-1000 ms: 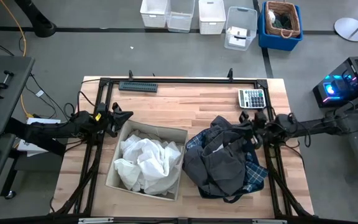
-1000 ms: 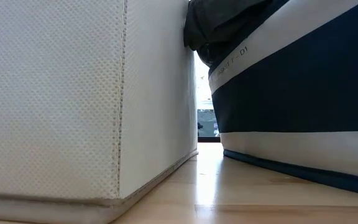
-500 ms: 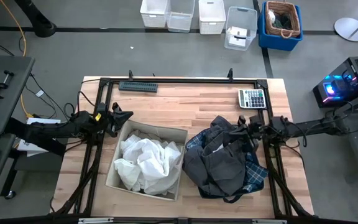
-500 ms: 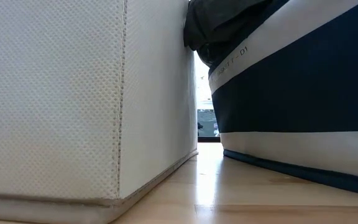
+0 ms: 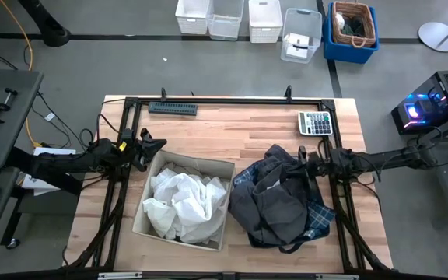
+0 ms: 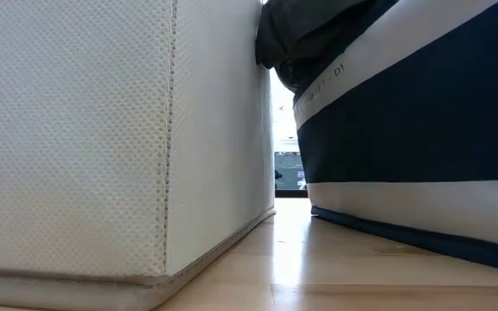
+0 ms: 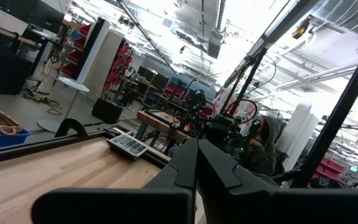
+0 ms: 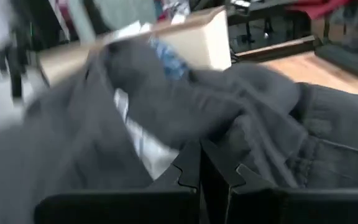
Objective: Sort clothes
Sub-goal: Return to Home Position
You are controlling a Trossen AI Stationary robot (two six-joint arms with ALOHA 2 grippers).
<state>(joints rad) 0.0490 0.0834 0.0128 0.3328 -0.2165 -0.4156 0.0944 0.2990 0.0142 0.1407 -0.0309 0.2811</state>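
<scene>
A white garment (image 5: 181, 202) lies in the beige bin (image 5: 201, 160) at the table's middle left. A dark grey garment (image 5: 274, 202) lies heaped over a blue-and-white plaid shirt (image 5: 320, 215) in the navy bin (image 6: 422, 147); its edge hangs over the bin's rim (image 6: 292, 43). My right gripper (image 5: 302, 159) is shut at the heap's far right side, and the grey cloth fills its wrist view (image 8: 253, 118). My left gripper (image 5: 152, 143) is shut and empty beside the beige bin's far left corner. No beige-tan garment shows. My right gripper comes level from the table's right side, its shut fingertips (image 8: 191, 158) at the dark grey garment's far right part (image 8: 229, 134). I cannot tell whether they touch the cloth.
A calculator (image 5: 315, 123) lies at the far right of the table and a dark strip (image 5: 173, 108) at the far left. Black frame rails (image 5: 208, 101) run round the table. Bare wood (image 5: 239, 136) lies beyond the two bins. Storage boxes (image 5: 247, 19) stand on the floor.
My right gripper has stayed about where it was, over the far right part of the dark grey garment.
</scene>
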